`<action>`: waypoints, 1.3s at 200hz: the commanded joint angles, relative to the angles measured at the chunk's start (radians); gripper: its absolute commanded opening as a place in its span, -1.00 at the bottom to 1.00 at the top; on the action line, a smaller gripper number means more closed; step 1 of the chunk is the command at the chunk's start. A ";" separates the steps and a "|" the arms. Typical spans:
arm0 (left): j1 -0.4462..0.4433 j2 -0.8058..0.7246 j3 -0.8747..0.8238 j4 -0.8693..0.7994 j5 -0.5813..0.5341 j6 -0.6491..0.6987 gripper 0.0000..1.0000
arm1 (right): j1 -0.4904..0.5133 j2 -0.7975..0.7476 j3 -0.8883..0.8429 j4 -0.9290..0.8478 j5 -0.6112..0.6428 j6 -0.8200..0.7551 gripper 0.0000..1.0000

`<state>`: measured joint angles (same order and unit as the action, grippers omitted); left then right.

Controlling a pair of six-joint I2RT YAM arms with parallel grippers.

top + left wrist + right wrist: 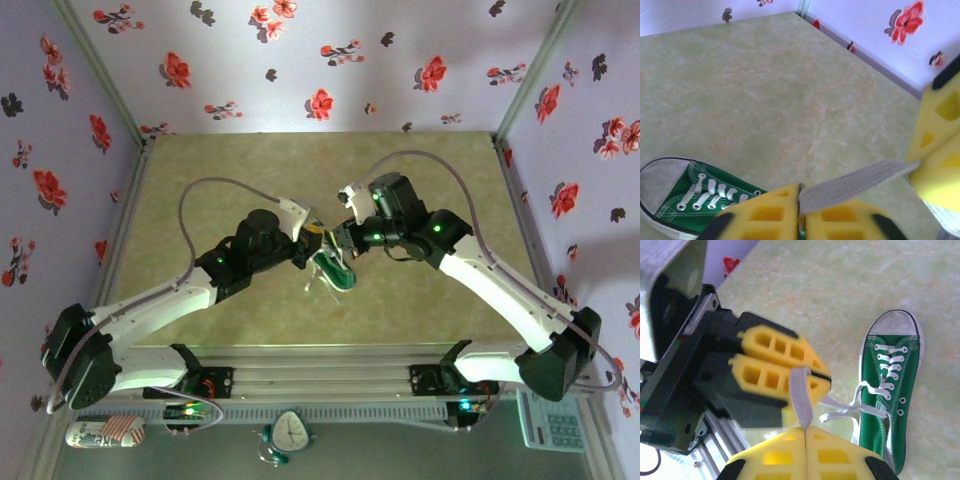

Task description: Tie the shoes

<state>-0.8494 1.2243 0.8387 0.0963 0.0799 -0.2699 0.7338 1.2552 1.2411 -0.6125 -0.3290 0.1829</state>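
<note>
While one sneaker (888, 385) rests nearby, left pincer (801, 200) and right pincer (805, 437) clamp one lace (855, 182).

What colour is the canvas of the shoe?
The shoe is green; clearest in the right wrist view.

Pale lilac walls (400, 90) with red flowers around a green marbled table (250, 160).

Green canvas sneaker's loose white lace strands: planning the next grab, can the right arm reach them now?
Probably not: the strands lie uncovered, but the right gripper is shut on a flat white lace the left gripper also pinches.
</note>
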 commanded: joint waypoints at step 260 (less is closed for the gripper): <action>0.250 0.107 -0.140 0.067 -0.002 -0.459 -1.00 | 0.457 0.497 -0.179 0.030 0.794 0.384 -0.41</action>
<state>-0.6098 1.3342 0.6834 0.1318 0.0650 -0.7200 1.1839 1.7195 1.0214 -0.5518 0.3977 0.5213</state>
